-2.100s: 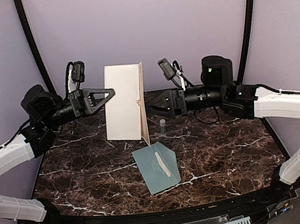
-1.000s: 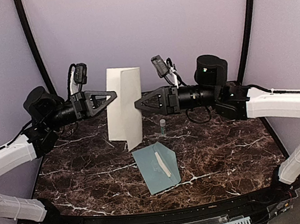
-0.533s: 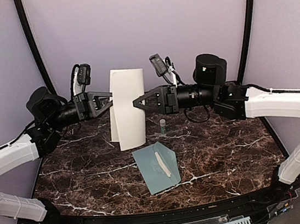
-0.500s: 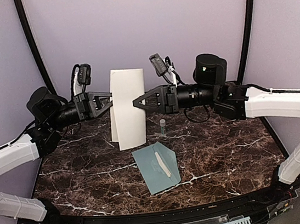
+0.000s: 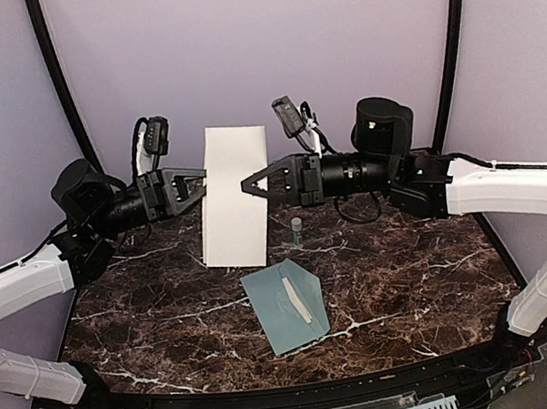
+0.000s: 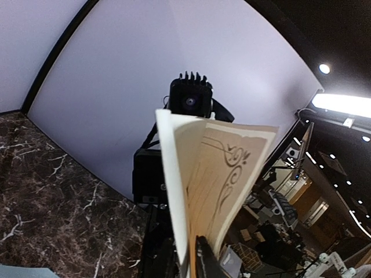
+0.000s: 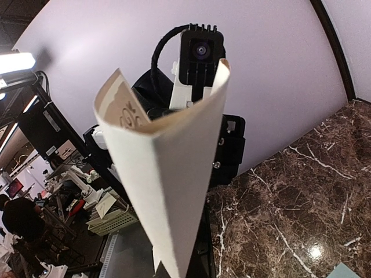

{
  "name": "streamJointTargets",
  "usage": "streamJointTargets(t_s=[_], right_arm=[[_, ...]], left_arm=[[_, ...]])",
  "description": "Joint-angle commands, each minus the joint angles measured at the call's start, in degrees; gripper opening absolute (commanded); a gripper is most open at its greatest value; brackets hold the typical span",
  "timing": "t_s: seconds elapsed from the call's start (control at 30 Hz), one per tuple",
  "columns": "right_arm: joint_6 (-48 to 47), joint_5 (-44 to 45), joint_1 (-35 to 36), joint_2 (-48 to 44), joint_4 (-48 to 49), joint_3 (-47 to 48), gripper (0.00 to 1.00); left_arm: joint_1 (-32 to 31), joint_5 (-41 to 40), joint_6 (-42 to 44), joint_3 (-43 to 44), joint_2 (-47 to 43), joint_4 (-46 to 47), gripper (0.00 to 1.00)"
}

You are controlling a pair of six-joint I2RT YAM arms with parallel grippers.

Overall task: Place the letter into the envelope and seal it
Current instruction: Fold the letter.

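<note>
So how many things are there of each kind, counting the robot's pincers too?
letter: 1
envelope: 1
glue stick: 1
pincers: 2 (left pincer, right pincer)
total: 5

Left arm (image 5: 22,286) and right arm (image 5: 518,182) are both raised, forearms roughly level, reaching inward so the tools face each other tip to tip. Left tool (image 5: 203,174): fingers drawn together on the left edge of the letter (image 5: 235,204). Right tool (image 5: 245,183): fingers fully closed on the same sheet from the opposite side. Both wrist cameras sit uppermost.
</note>
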Motion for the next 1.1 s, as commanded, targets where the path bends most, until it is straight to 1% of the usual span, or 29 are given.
streamJointTargets(t_s=[0.0, 0.03, 0.07, 0.1, 0.13, 0.17, 0.23, 0.3, 0.47, 0.53, 0.6, 0.63, 0.67, 0.7, 0.73, 0.77, 0.8, 0.87, 0.97, 1.0, 1.07], right_arm=[[-0.90, 2.35, 0.52, -0.84, 0.36, 1.17, 0.00], [-1.08, 2.54, 0.50, -1.06, 0.07, 1.09, 0.00], [-1.25, 2.73, 0.52, -1.27, -0.16, 1.04, 0.00], [-1.35, 2.90, 0.48, -1.52, -0.33, 0.96, 0.00], [-1.53, 2.96, 0.57, -1.67, -0.55, 0.95, 0.00], [-1.59, 3.11, 0.53, -1.77, -0.69, 0.95, 0.00], [-1.81, 3.35, 0.52, -2.02, -0.89, 0.95, 0.00], [-1.94, 3.62, 0.48, -2.14, -0.98, 1.11, 0.00], [-1.87, 3.41, 0.52, -2.01, -0.98, 1.40, 0.00], [-1.85, 3.47, 0.57, -2.02, -0.99, 1.39, 0.00], [-1.81, 3.64, 0.52, -2.21, -1.03, 1.40, 0.00], [-1.82, 3.74, 0.52, -2.22, -1.11, 1.39, 0.00], [-1.82, 3.83, 0.52, -2.32, -1.26, 1.39, 0.00], [-1.78, 3.99, 0.52, -2.38, -1.37, 1.47, 0.00], [-1.80, 4.14, 0.48, -2.39, -1.48, 1.48, 0.00], [-1.77, 4.30, 0.46, -2.52, -1.58, 1.48, 0.01], [-1.81, 4.36, 0.51, -2.69, -1.64, 1.52, 0.05], [-2.09, 4.71, 0.41, -3.10, -1.77, 1.39, 0.20], [-3.01, 5.83, -0.14, -4.65, -2.85, 1.12, 0.39], [-3.13, 6.10, -0.42, -5.47, -2.93, 0.82, 0.42], [-3.05, 6.24, -1.27, -6.60, -2.70, -0.08, 0.46]], left_arm=[[-0.53, -0.82, 0.29, -0.69, -1.62, 1.11, 0.30], [-0.54, -1.23, 0.56, -0.69, -1.90, 0.71, 0.39], [-0.53, -1.97, 0.87, -0.74, -2.51, -0.10, 0.53], [-0.55, -2.20, 1.06, -0.75, -2.83, -0.42, 0.58], [-0.56, -2.65, 1.32, -0.77, -3.33, -1.06, 0.67], [-0.56, -2.71, 1.38, -0.78, -3.63, -1.30, 0.73], [-0.53, -2.37, 1.32, -0.90, -3.70, -1.65, 0.77], [-0.56, -0.97, 0.64, -1.00, -3.45, -1.59, 0.79], [-0.75, 0.31, 1.13, -1.07, -3.04, -3.45, 0.79], [-1.00, 0.42, 1.82, -0.91, -2.79, -4.65, 0.73], [-1.22, 0.58, 2.33, -0.80, -2.44, -5.64, 0.56], [-1.34, 0.59, 2.56, -0.79, -2.40, -5.99, 0.50], [-1.39, 0.53, 2.61, -0.87, -2.37, -6.14, 0.38], [-1.47, 0.45, 2.72, -0.96, -2.36, -6.18, 0.31], [-1.50, 0.37, 2.74, -1.00, -2.40, -6.15, 0.18], [-1.52, 0.19, 2.77, -1.02, -2.42, -6.12, 0.12], [-1.50, 0.11, 2.85, -1.09, -2.48, -6.12, 0.03], [-1.51, -0.09, 2.97, -1.24, -2.61, -6.08, 0.00], [-1.44, -0.30, 2.89, -1.66, -2.91, -5.55, 0.00], [-1.46, -0.38, 2.70, -1.75, -3.09, -5.11, 0.00], [-1.52, -0.18, 2.44, -1.90, -3.14, -4.65, 0.00]])
